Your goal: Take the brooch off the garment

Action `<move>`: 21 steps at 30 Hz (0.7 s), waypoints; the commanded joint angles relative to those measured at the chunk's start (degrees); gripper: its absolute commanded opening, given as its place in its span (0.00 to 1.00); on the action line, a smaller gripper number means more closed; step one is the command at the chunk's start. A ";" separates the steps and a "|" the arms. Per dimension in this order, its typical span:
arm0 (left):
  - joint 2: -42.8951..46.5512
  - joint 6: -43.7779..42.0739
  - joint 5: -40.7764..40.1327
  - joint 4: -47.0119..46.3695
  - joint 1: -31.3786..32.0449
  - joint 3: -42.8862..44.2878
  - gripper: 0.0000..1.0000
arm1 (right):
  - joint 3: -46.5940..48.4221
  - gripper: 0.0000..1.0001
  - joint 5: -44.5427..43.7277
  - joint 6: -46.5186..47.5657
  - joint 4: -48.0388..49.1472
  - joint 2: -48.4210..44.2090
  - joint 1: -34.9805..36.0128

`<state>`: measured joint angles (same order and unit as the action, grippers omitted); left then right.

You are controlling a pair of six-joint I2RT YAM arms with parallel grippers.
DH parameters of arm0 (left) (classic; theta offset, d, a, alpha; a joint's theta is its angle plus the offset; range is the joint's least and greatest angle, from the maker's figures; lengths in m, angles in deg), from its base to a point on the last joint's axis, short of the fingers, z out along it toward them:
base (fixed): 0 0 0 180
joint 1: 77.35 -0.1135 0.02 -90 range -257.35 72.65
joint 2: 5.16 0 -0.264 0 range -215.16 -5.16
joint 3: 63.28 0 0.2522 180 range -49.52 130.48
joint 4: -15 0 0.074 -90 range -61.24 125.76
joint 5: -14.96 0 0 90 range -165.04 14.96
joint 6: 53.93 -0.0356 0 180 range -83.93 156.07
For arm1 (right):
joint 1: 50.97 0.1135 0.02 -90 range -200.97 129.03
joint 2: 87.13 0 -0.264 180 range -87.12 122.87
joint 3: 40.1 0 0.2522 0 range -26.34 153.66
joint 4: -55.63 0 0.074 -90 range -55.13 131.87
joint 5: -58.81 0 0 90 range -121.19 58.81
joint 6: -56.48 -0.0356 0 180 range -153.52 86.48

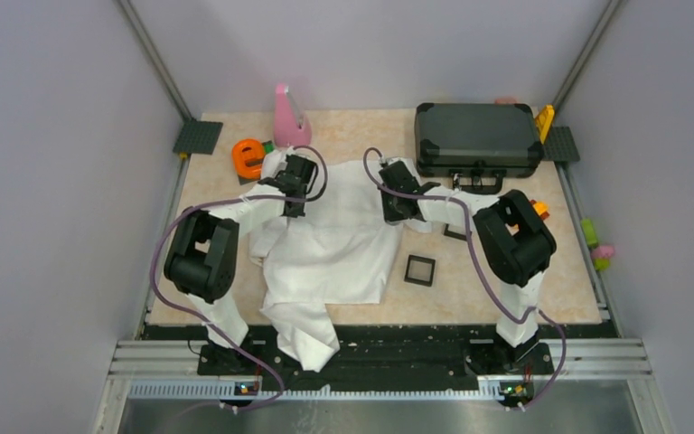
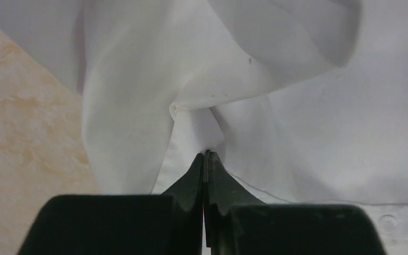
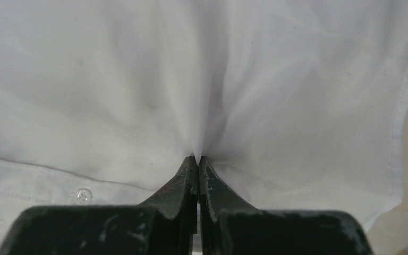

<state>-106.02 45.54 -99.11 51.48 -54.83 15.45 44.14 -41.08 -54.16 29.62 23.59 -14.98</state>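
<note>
The white garment lies spread across the middle of the table, one sleeve hanging over the near edge. My left gripper is shut on a pinched fold at its left side; the left wrist view shows fabric gathered at the closed tips. My right gripper is shut on a fold at the garment's right side; the right wrist view shows cloth puckered into the closed tips. The brooch is not visible in any view.
A black case stands at the back right. A black square tray lies right of the garment, another is partly hidden by the right arm. A pink object and an orange toy sit back left.
</note>
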 commanded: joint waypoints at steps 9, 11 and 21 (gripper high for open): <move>17.40 7.22 23.35 -11.99 -20.05 -12.97 0.00 | 15.26 0.00 1.09 2.87 -6.61 -0.50 -9.46; 20.87 9.49 26.42 -14.90 -22.78 -14.68 0.00 | 22.04 0.00 0.30 3.98 -8.83 1.99 -10.45; 20.40 11.02 41.68 -11.52 -20.90 -10.76 0.28 | 46.78 0.60 5.52 9.11 -18.15 12.44 -13.03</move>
<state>-85.50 55.92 -65.10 39.02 -81.32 3.56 85.08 -39.37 -48.02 17.35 33.51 -27.61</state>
